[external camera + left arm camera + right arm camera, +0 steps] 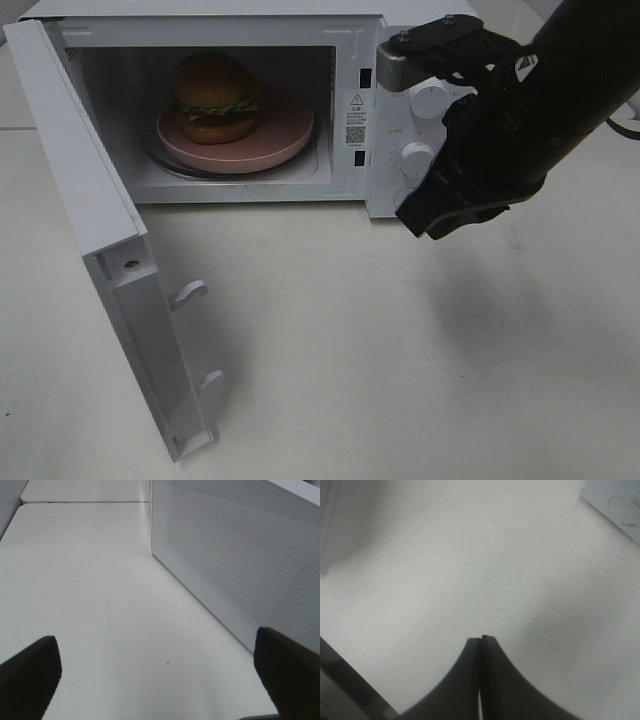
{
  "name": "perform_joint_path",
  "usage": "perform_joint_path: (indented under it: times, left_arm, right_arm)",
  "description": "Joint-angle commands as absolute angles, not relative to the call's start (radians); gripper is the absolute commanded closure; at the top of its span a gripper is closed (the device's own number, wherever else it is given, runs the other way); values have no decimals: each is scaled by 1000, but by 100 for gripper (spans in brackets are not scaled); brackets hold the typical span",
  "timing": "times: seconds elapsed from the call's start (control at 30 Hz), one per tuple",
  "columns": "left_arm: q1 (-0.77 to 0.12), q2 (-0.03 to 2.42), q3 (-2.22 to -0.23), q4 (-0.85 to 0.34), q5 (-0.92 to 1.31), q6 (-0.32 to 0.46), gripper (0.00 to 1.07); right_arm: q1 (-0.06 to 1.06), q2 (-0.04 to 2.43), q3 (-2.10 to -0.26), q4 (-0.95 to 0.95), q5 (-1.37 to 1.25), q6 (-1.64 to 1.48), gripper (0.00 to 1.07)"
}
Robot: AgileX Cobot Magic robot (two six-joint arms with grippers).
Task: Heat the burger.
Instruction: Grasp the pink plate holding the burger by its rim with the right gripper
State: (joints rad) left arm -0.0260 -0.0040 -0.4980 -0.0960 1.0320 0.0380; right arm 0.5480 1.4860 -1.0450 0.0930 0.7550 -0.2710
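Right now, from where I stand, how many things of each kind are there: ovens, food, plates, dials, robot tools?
microwave: 1
burger: 1
pink plate: 1
dials: 2, the upper dial and the lower dial
tools: 2, the left tool open, the right tool shut
Total: 7

**A:** What surrounds the work?

**B:** Mostly a white tabletop (400, 390), matte, under soft light. Below the right gripper (481, 641) a blurred grey shadow (485, 305) lies on it.

**A:** Is it one piece?

**B:** No. Far ahead of the left gripper (160, 677) a seam (85, 502) divides it from a second white slab (85, 490).

**A:** Any marks?

**B:** Just ahead of that gripper there is a faint scratch (107, 625) and a tiny dark speck (168, 662).

**A:** Is a wall in view?

**B:** There is a grey strip (10, 505) far ahead and to one side of the left gripper. I cannot tell what it is.
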Motion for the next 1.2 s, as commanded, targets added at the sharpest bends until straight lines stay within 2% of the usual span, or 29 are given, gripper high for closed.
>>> perform_joint_path:
  times: [0.03,0.07,0.13,0.17,0.27,0.33,0.53,0.6,0.63,0.7,0.73,0.77,0.8,0.83,0.87,0.9,0.97,1.1,1.2]
  left_arm:
    - [-21,-28,-497,-101,1027,37,7]
    - [-21,-28,-497,-101,1027,37,7]
    - [-21,-28,-497,-101,1027,37,7]
    - [-21,-28,-497,-101,1027,37,7]
    - [-21,-28,-497,-101,1027,37,7]
    - [-21,-28,-497,-101,1027,37,7]
    - [-21,-28,-497,-101,1027,37,7]
    - [-21,-28,-497,-101,1027,37,7]
    - [-21,-28,-497,-101,1027,37,7]
    - [-21,-28,-497,-101,1027,37,7]
    - [-21,-28,-497,-101,1027,37,7]
    - [-21,-28,-497,-101,1027,37,7]
    - [-21,-28,-497,-101,1027,37,7]
    - [-21,-28,-497,-101,1027,37,7]
    - [-21,-28,-497,-101,1027,37,7]
    - [-21,-28,-497,-101,1027,37,7]
    - [-21,-28,-497,-101,1027,37,7]
    - [-21,-28,-497,-101,1027,37,7]
    - [-21,-28,-497,-101,1027,37,7]
  right_arm:
    - [548,1478,-1053,86,802,-541,105]
    - [548,1478,-1053,86,817,-685,105]
    - [548,1478,-1053,86,819,-737,105]
    - [548,1478,-1053,85,821,-857,104]
    - [548,1478,-1053,85,821,-907,104]
    - [548,1478,-1053,85,821,-1145,103]
    - [548,1478,-1053,80,819,-1281,99]
    - [551,1478,-1053,41,813,-1292,89]
    - [551,1478,-1053,41,813,-1292,89]
    - [551,1478,-1053,-7,796,-1292,68]
    - [551,1478,-1053,-7,796,-1292,68]
    - [551,1478,-1053,-7,787,-1290,62]
    - [551,1478,-1053,0,771,-1272,47]
    - [551,1478,-1053,0,771,-1272,47]
    - [551,1478,-1053,0,756,-1225,32]
    - [551,1478,-1053,0,756,-1225,32]
    - [551,1482,-1053,0,754,-1191,12]
    - [551,1490,-1053,0,740,-1188,5]
    - [568,1506,-1053,-12,696,-1189,6]
